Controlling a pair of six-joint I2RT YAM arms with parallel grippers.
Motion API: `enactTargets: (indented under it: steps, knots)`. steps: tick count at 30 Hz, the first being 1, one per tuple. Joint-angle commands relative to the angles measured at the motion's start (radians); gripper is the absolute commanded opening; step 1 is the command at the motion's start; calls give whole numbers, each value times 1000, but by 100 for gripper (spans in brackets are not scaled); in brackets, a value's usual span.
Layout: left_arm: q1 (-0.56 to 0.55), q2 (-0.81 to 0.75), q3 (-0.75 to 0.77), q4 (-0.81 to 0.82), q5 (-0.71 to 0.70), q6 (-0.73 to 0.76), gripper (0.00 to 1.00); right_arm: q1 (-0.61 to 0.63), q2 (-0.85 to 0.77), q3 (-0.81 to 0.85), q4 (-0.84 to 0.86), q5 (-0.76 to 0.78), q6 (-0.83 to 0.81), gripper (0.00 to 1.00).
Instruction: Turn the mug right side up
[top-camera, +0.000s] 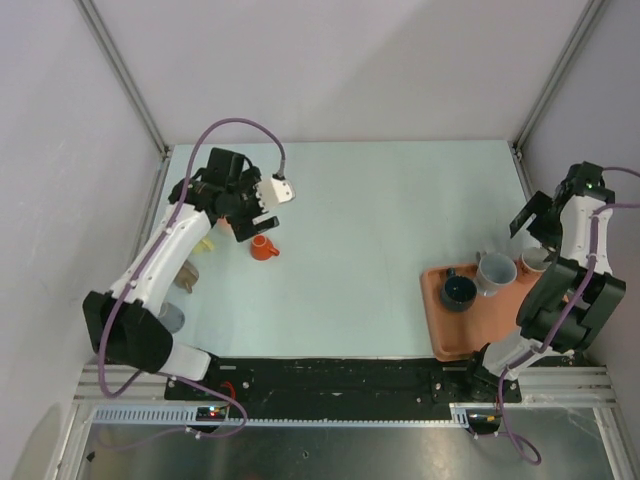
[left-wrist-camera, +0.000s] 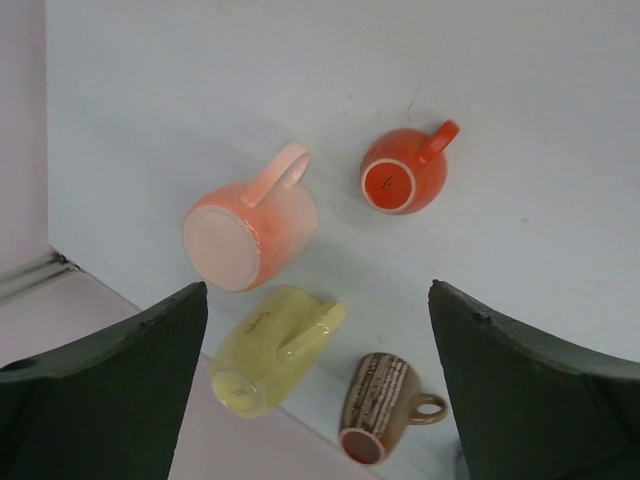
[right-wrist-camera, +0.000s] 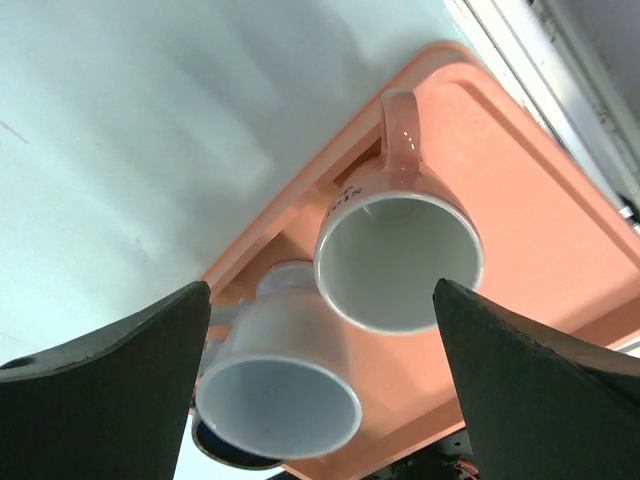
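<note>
A small orange mug (top-camera: 263, 247) stands upside down on the left of the table; it also shows in the left wrist view (left-wrist-camera: 402, 172). Beside it a pink-orange mug (left-wrist-camera: 250, 225), a yellow mug (left-wrist-camera: 270, 350) and a brown patterned mug (left-wrist-camera: 385, 405) also show their bases. My left gripper (left-wrist-camera: 318, 390) is open and empty, high above these mugs; in the top view it (top-camera: 245, 208) hovers just behind the orange mug. My right gripper (right-wrist-camera: 320, 390) is open and empty above the tray's mugs, at the right edge (top-camera: 535, 225).
An orange tray (top-camera: 450, 335) at the right front holds a dark mug (top-camera: 459, 291), a grey mug (top-camera: 494, 272) and a pink mug with a white inside (right-wrist-camera: 400, 250), all upright. A grey cup (top-camera: 172, 318) sits by the left arm. Walls close in the table.
</note>
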Motion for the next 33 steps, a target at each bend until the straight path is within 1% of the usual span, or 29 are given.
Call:
enactTargets:
  steps: [1, 4, 7, 9, 11, 14, 16, 20, 25, 27, 29, 31, 32, 33]
  knots:
    - [41, 109, 2, 15, 21, 280, 90, -2, -88, 125, -116, 20, -37, 99]
    - [68, 212, 60, 15, 8, 354, 79, 7, -136, 181, -162, -1, -48, 99]
    - [84, 310, 91, 16, -28, 476, 76, 29, -192, 222, -193, -8, -52, 99]
    - [87, 380, 121, 17, -59, 518, 76, 40, -227, 237, -209, -37, -50, 100]
    - [88, 457, 183, 17, -83, 497, 75, 46, -262, 250, -219, -51, -48, 99]
    - [91, 549, 285, 17, -97, 451, 68, 61, -308, 267, -237, -67, -57, 99]
    - [94, 589, 318, 17, -105, 464, 67, 75, -338, 270, -242, -86, -66, 100]
    - [95, 654, 344, 16, -160, 505, 66, 105, -384, 269, -255, -124, -70, 99]
    - [101, 697, 319, 16, -188, 534, 66, 122, -409, 283, -286, -109, -65, 99]
    - [102, 715, 314, 16, -210, 544, 63, 130, -412, 290, -294, -111, -61, 99]
    - [102, 739, 319, 16, -241, 544, 55, 142, -415, 296, -294, -120, -58, 99]
    - [102, 758, 340, 16, -259, 530, 35, 155, -416, 307, -298, -128, -52, 99]
    - [101, 754, 346, 16, -261, 523, 17, 160, -415, 312, -302, -130, -46, 99]
    - [99, 745, 350, 16, -251, 513, 9, 165, -413, 322, -309, -132, -43, 99]
